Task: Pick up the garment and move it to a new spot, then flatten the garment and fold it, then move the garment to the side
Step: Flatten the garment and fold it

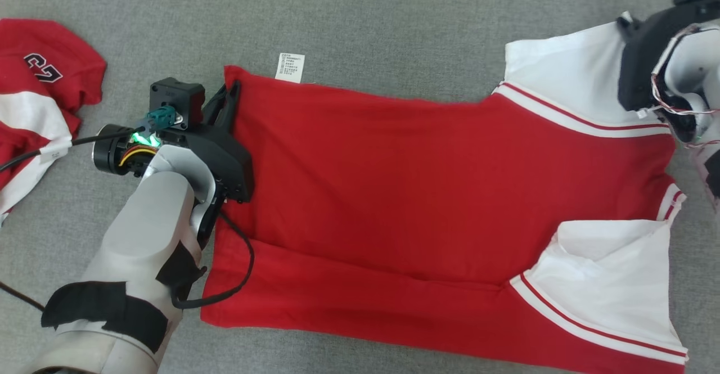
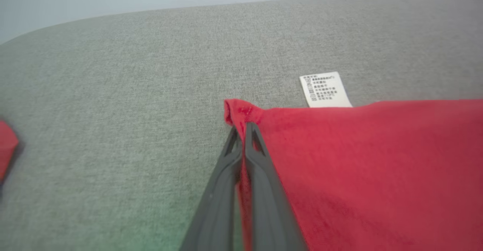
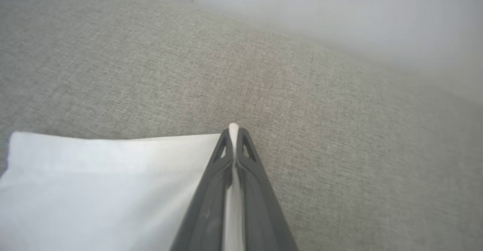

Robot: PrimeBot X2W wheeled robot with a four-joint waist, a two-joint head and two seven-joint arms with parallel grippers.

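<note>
The garment (image 1: 405,194) is a red shirt with white sleeves, spread sideways across the grey surface, hem at the left and sleeves at the right. Its lower part is folded up over the body. My left gripper (image 1: 232,94) is shut on the far hem corner (image 2: 241,113), red cloth pinched between the dark fingers (image 2: 264,168). At the far right my right gripper (image 3: 234,130) is shut on the tip of the upper white sleeve (image 3: 94,183), with white cloth showing between its fingers. A white care label (image 1: 290,67) sticks out beside the left gripper.
Another red and white garment (image 1: 39,98) lies crumpled at the left edge. A black cable (image 1: 239,273) from my left arm loops over the shirt's hem. Grey fabric surface (image 1: 365,19) stretches beyond the shirt; its far edge (image 2: 151,11) meets a pale wall.
</note>
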